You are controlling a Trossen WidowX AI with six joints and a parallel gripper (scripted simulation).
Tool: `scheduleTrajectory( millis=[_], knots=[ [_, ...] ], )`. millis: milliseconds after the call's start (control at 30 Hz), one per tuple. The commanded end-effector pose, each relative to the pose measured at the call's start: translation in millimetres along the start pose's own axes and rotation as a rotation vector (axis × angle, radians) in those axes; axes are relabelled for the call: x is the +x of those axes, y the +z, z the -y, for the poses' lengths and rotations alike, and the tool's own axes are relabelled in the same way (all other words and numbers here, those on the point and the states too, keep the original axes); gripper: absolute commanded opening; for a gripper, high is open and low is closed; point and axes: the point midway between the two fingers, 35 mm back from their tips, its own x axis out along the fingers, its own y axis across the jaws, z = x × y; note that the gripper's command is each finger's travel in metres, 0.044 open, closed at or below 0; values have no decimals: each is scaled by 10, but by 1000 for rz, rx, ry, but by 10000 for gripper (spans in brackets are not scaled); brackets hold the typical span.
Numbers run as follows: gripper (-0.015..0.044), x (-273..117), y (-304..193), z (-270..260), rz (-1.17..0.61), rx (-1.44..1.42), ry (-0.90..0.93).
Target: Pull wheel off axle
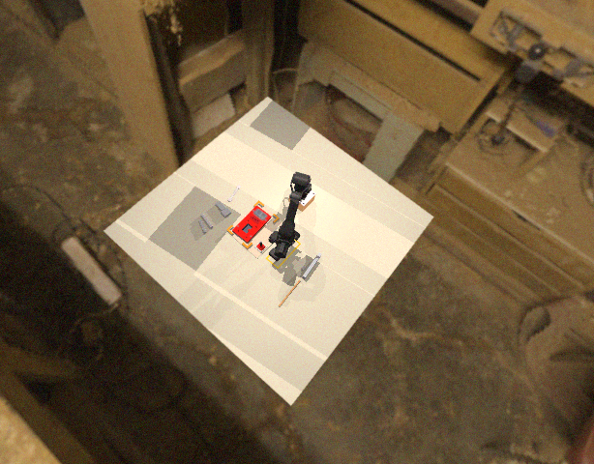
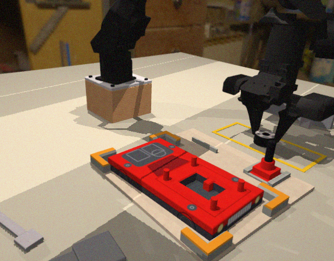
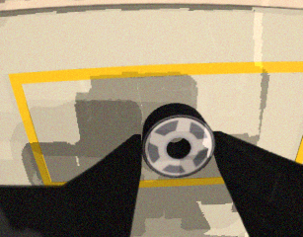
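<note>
Wheel (image 3: 178, 146): pinched between the fingers of the gripper (image 2: 267, 134), over the marked area (image 3: 141, 74), apparently off the table, near the table's middle in the top view. Axle (image 2: 270, 153): bare, just beside. Risk: release near the outline's edge may land or roll the wheel outside.

Black arm bent forward from its base, pincer (image 2: 268, 135) downward, 2 fingers clamped on the wheel (image 3: 178, 147).

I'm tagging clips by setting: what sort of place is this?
Probably a woodworking shop: dusty wooden cabinets and machinery surround the table, where a gripper holds a wheel near a red toy car in a jig.
</note>
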Motion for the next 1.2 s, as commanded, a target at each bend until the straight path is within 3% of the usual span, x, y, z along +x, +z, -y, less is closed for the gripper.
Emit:
scheduleTrajectory(
  millis=[0,300,500,633,833,1167],
  knots=[
    [79,1,2,5,1,0,-3],
    [300,-65,0,-1,0,0,-2],
    [300,-575,3,2,-6,4,8],
    [300,-600,4,4,-7,4,8],
    [440,-776,142,315,-5,2,8],
    [440,-1037,363,820,-4,4,2]
  ],
)
